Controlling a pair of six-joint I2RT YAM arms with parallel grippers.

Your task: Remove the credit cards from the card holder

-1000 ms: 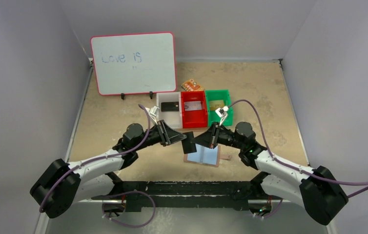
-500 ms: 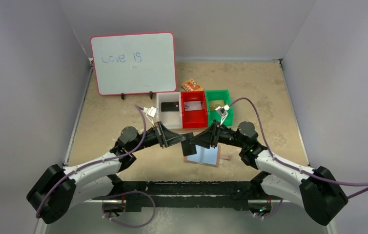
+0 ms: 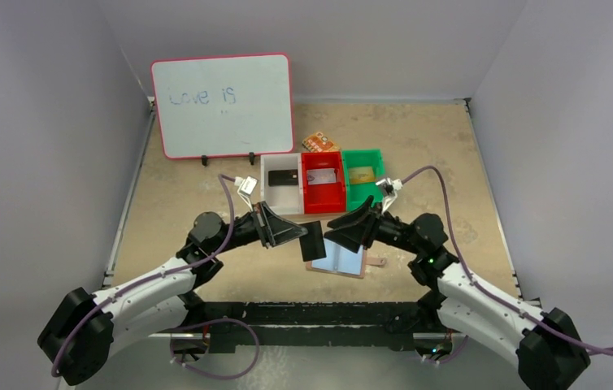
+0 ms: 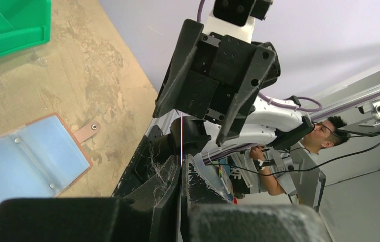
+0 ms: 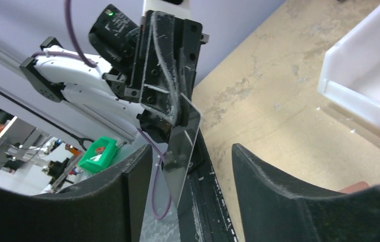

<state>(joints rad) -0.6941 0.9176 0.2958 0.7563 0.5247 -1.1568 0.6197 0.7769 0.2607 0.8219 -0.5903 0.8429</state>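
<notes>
**A:** What is the left gripper holding?

**B:** It is pinching a dark card with its fingers closed tight on the card's left edge. It is holding the card up in the air, clear of the table.

**A:** And is the right gripper gripping it too?

**B:** No. Its jaws are standing well apart and gripping nothing. It is hovering just right of the card, facing the left gripper, with the card's free edge pointing into the gap between its fingers. In the right wrist view the fingers are not touching the card.

**A:** Where is the card holder sitting?

**B:** It is lying open and flat on the table near the middle of the near edge, below the two grippers. Its pale blue inside is facing up and its brown snap tab is sticking out to the right. Neither gripper is touching it.

**A:** What is lying farther back?

**B:** Three bins are standing side by side just beyond the grippers. A white bin on the left is holding a dark card, and a red bin in the middle is holding a pale one. A green bin on the right is holding something yellowish. An orange packet is lying behind them, and a whiteboard is standing at the far left.
</notes>
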